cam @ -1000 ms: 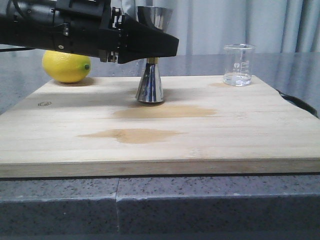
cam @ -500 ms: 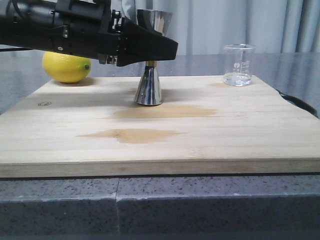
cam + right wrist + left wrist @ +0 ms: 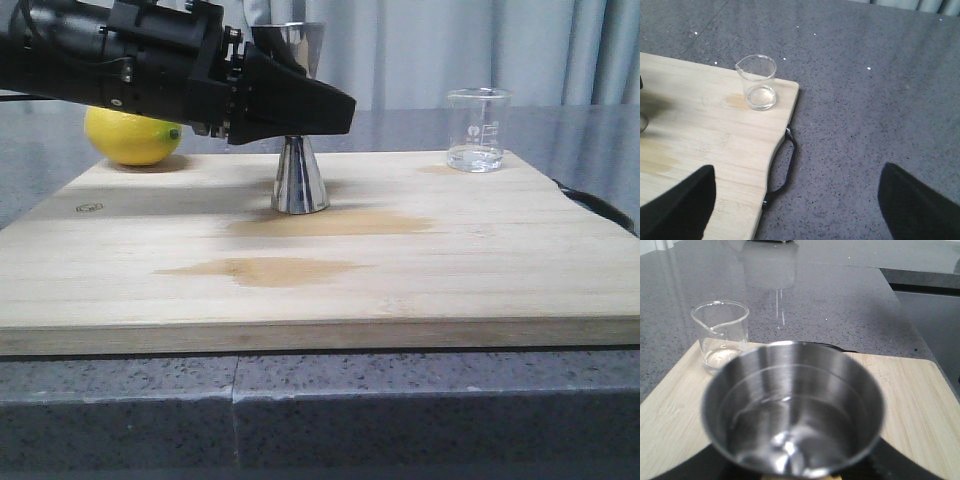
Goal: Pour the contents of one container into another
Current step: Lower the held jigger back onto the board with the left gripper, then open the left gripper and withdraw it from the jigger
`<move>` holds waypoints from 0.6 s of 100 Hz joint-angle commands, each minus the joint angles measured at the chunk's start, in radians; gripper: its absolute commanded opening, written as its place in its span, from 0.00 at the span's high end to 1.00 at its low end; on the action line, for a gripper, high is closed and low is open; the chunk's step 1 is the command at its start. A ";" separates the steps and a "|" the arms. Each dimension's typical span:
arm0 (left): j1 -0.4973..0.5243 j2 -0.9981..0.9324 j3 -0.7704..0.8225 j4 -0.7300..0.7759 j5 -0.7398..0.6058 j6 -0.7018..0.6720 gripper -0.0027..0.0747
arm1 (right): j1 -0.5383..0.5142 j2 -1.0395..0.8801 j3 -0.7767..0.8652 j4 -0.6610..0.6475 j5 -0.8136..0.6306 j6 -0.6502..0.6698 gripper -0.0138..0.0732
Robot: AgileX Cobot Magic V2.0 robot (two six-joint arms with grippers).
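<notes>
Behind, lemon (image 3: 133,136) left of jigger (image 3: 299,180), beaker (image 3: 478,130) far right

Left arm (image 3: 110,65): matte black, boxy housing, small silver screws, tapered black fingers (image 3: 300,100). Right gripper (image 3: 795,200): black blurred finger pads (image 3: 677,202).

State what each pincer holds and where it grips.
Left pincer is opening around the steel jigger at its narrow waist. Right pincer is open, holding nothing.

Clear marked beaker (image 3: 478,130) upright at the board's far right corner; steel jigger (image 3: 299,175) upright mid-board
</notes>
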 commanded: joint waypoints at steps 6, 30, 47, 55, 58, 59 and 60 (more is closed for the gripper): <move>-0.001 -0.046 -0.024 -0.053 0.051 0.000 0.44 | 0.002 -0.005 -0.026 -0.019 -0.090 -0.009 0.18; -0.001 -0.059 -0.024 -0.027 -0.013 -0.042 0.19 | 0.002 -0.005 -0.026 -0.019 -0.091 -0.009 0.18; -0.001 -0.129 -0.024 0.120 -0.132 -0.178 0.19 | 0.002 -0.005 -0.026 -0.019 -0.091 -0.009 0.18; -0.001 -0.178 -0.024 0.197 -0.178 -0.260 0.19 | 0.002 -0.005 -0.026 -0.019 -0.091 -0.009 0.18; -0.001 -0.197 -0.024 0.229 -0.196 -0.294 0.19 | 0.002 -0.005 -0.026 -0.019 -0.091 -0.009 0.18; -0.001 -0.206 -0.024 0.246 -0.205 -0.303 0.19 | 0.002 -0.005 -0.026 -0.019 -0.091 -0.009 0.18; -0.001 -0.211 -0.024 0.255 -0.209 -0.322 0.19 | 0.002 -0.005 -0.026 -0.019 -0.091 -0.009 0.18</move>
